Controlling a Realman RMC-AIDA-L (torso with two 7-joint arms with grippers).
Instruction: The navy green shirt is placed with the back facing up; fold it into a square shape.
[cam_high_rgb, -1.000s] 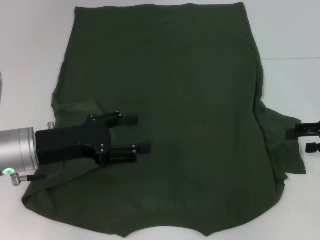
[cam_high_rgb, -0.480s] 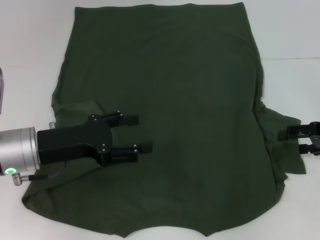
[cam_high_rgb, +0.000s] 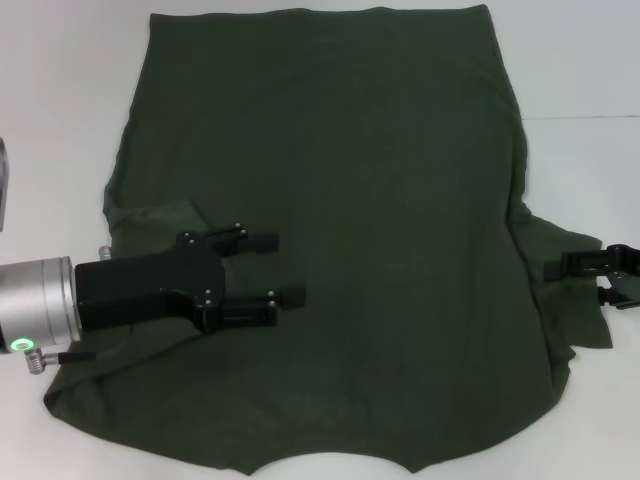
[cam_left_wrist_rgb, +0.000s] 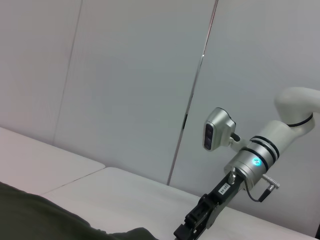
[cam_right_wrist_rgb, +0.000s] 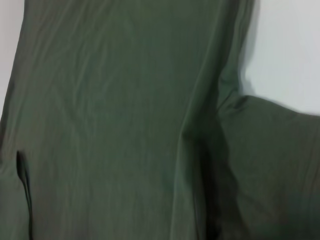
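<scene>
A white table (cam_high_rgb: 60, 90) with a seam line across it; pale grey wall panels (cam_left_wrist_rgb: 125, 75) stand behind

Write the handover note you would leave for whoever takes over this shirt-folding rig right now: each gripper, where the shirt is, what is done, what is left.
Left gripper: open, over the shirt near its left sleeve, holding nothing.
Right gripper: at the right sleeve's outer edge, only partly in the head view; open, holding nothing.
Navy green shirt: spread flat on the white table, plain side up, right sleeve out.
Done: left sleeve folded inward.
Left: fold right sleeve and sides inward, then fold lengthwise into a square.
</scene>
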